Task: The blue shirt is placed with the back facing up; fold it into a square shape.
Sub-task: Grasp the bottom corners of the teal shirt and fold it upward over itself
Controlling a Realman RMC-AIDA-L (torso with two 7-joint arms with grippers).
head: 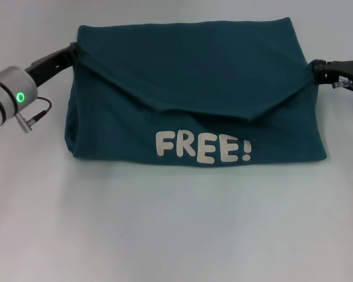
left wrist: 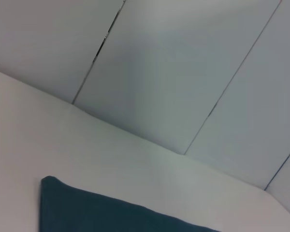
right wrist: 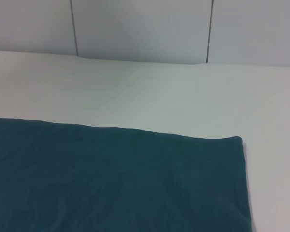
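Observation:
The blue shirt [head: 194,76] lies on the white table, partly folded. Its white "FREE!" lettering [head: 203,148] faces up near the front edge. A fabric layer hangs between both grippers and sags to a point above the lettering. My left gripper [head: 75,48] is shut on the fabric at the shirt's left side. My right gripper [head: 312,67] is shut on it at the right side. The cloth bunches at both pinch points. The left wrist view shows only a corner of the shirt [left wrist: 96,212]. The right wrist view shows a flat stretch of the shirt [right wrist: 111,179].
The white table [head: 176,223] stretches out in front of the shirt. A grey panelled wall [right wrist: 145,29] rises behind the table's far edge. A cable [head: 35,114] dangles from the left arm near the shirt's left side.

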